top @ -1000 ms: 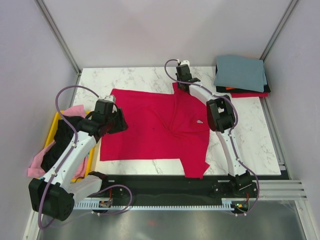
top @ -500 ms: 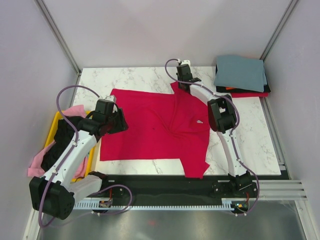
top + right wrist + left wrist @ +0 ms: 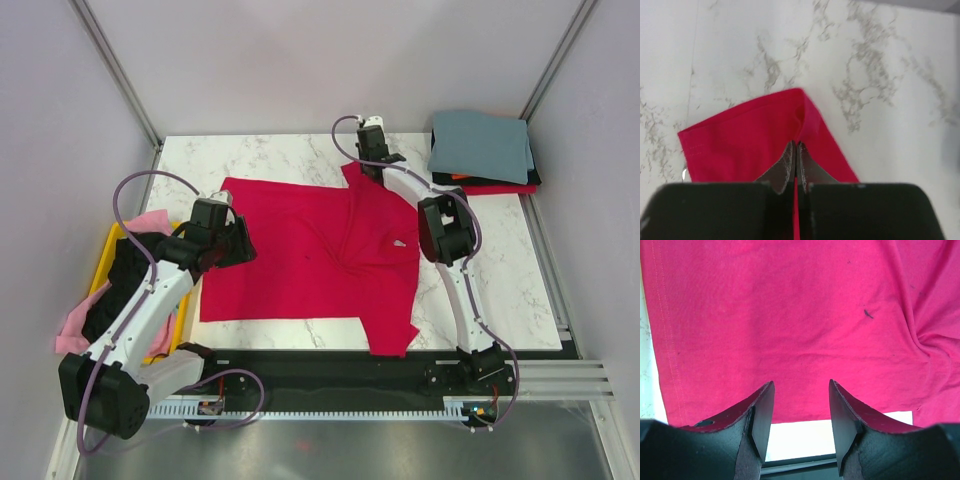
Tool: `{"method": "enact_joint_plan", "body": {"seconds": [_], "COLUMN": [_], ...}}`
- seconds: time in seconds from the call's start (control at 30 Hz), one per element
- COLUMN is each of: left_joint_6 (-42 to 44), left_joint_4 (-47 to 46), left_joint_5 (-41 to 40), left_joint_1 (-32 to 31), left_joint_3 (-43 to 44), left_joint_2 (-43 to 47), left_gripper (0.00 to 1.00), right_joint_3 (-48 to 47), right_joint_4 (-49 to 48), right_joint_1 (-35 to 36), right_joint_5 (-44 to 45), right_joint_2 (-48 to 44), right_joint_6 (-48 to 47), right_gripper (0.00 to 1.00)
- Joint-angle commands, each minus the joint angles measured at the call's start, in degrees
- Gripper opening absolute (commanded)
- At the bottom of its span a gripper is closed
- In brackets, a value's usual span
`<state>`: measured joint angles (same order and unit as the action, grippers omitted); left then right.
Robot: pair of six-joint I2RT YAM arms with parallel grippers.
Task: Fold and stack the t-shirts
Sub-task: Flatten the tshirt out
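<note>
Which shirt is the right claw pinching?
The red shirt, spread flat; the right claw is shut on its far edge. The grey shirt lies folded apart.
</note>
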<state>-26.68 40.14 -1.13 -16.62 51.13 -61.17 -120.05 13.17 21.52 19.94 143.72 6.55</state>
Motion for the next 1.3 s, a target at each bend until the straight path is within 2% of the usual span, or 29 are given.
{"method": "enact_joint_plan", "body": {"seconds": [0.0,0.07,0.2,0.23,0.3,0.37,0.4,0.43,0.53,0.57,0.6,0.67,0.7,0.73,0.8,0.93,1.03,1.17,1.27], "left_joint_6": [2.59,2.59,2.59,2.59,2.68,2.59,2.59,2.68,2.68,2.68,2.68,2.68,2.77,2.77,2.68,0.84,-1.97,-3.73,-3.65], "left_joint_4": [-1.56,-1.47,-1.56,-1.56,-1.56,-1.56,-1.56,-1.56,-1.47,-1.47,-1.47,-1.47,-1.56,-1.56,-1.64,-1.56,-3.22,-5.24,-6.12], "left_joint_5": [0.51,0.42,0.42,0.42,0.42,0.51,0.60,0.60,0.25,0.07,-0.02,-0.10,-0.19,-0.45,-0.89,-1.77,-2.56,-3.70,-6.08], "left_joint_1": [-0.16,-0.25,-0.51,-0.52,-0.60,-0.69,-0.69,-0.78,-0.96,-1.04,-1.04,-1.22,-1.22,-1.22,-1.22,-1.22,-1.04,-0.87,0.44], "left_joint_3": [0.28,0.19,0.02,0.02,0.11,0.02,-0.07,-0.07,0.02,0.02,0.02,0.19,0.28,0.28,0.72,2.47,4.67,13.78,21.69], "left_joint_2": [-0.27,-0.62,-0.80,-0.88,-1.15,-1.41,-1.50,-1.59,-1.76,-1.76,-1.76,-1.85,-1.85,-1.85,-2.02,-6.49,-10.80,-24.83,-34.94], "left_gripper": [0.55,0.55,0.55,0.56,0.55,0.55,0.56,0.56,0.55,0.55,0.56,0.56,0.56,0.56,0.56,0.56,0.57,0.57,0.57], "right_joint_3": [-2.74,-2.29,-8.61,-10.71,-12.66,-14.86,-15.30,-16.61,-18.03,-16.63,-13.92,-1.55,2.93,11.16,18.15,36.93,46.88,46.06,40.70], "right_joint_4": [-7.26,-12.54,-12.73,-14.38,-14.92,-16.41,-17.29,-18.78,-16.78,-15.73,-15.37,-16.24,-17.03,-16.95,-14.42,-9.31,-11.14,-7.38,-3.07], "right_joint_1": [-1.65,-2.18,-3.93,-4.20,-5.08,-5.78,-6.05,-6.31,-6.58,-6.40,-6.31,-6.23,-6.23,-6.23,-6.14,-6.14,-6.14,-6.14,-6.14], "right_joint_5": [5.45,7.38,11.69,12.13,12.49,12.66,12.66,12.58,11.44,9.95,9.33,6.00,1.72,-0.50,-7.06,-17.01,-23.27,-31.01,-30.58], "right_joint_2": [-6.78,-6.53,-1.44,0.40,2.95,4.37,5.42,6.04,5.53,3.78,-1.81,-9.38,-16.99,-20.46,-28.18,-37.36,-41.41,-38.79,-34.22], "right_joint_6": [-7.85,-11.79,-14.10,-14.19,-14.54,-14.81,-15.07,-15.16,-14.64,-13.85,-12.45,-6.83,-4.63,-0.35,3.72,12.77,16.74,17.71,18.06], "right_gripper": [0.00,0.00,0.00,0.02,0.13,0.42,0.65,0.97,0.98,0.98,0.98,0.98,0.98,0.98,0.98,0.98,0.98,0.98,0.98]}}
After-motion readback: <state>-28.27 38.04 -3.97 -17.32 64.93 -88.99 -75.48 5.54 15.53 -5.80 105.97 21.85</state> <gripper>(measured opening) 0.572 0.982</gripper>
